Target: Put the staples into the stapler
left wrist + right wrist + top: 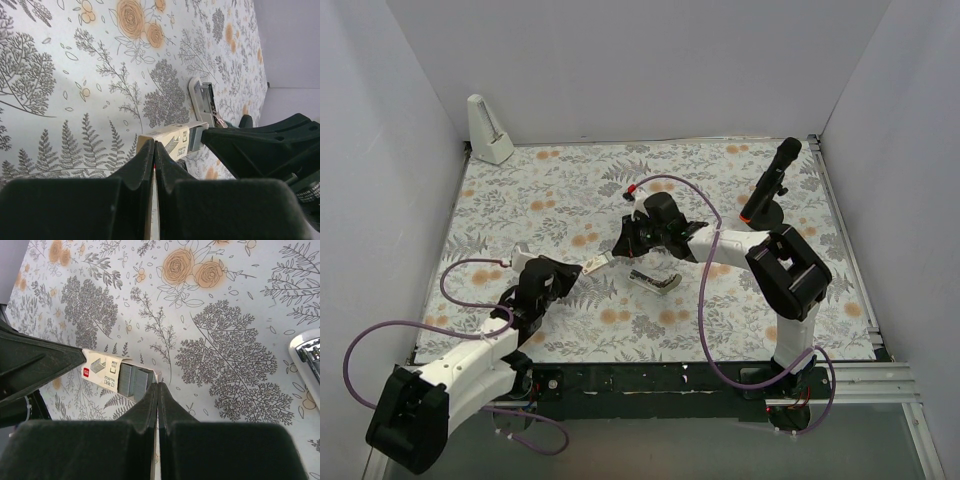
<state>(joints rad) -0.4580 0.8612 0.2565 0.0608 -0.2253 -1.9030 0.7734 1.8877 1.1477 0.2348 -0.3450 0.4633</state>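
The beige-white staple box [599, 263] hangs between both grippers above the floral mat. My left gripper [154, 144] is shut on the box's outer sleeve [170, 140]. My right gripper [158, 385] is shut on the end flap of the inner tray, which is slid partly out. Grey staple blocks [131, 380] show in the tray. In the top view the left gripper [578, 272] and right gripper [623, 248] face each other. The stapler [656, 281] lies open on the mat just right of them, its silver rail showing [204, 98], and it is at the right edge of the right wrist view [309, 354].
A white wedge-shaped object [490, 130] stands at the back left corner. A black cylinder on a stand [769, 186] leans at the back right. White walls close three sides. Purple cables [390, 330] loop from both arms.
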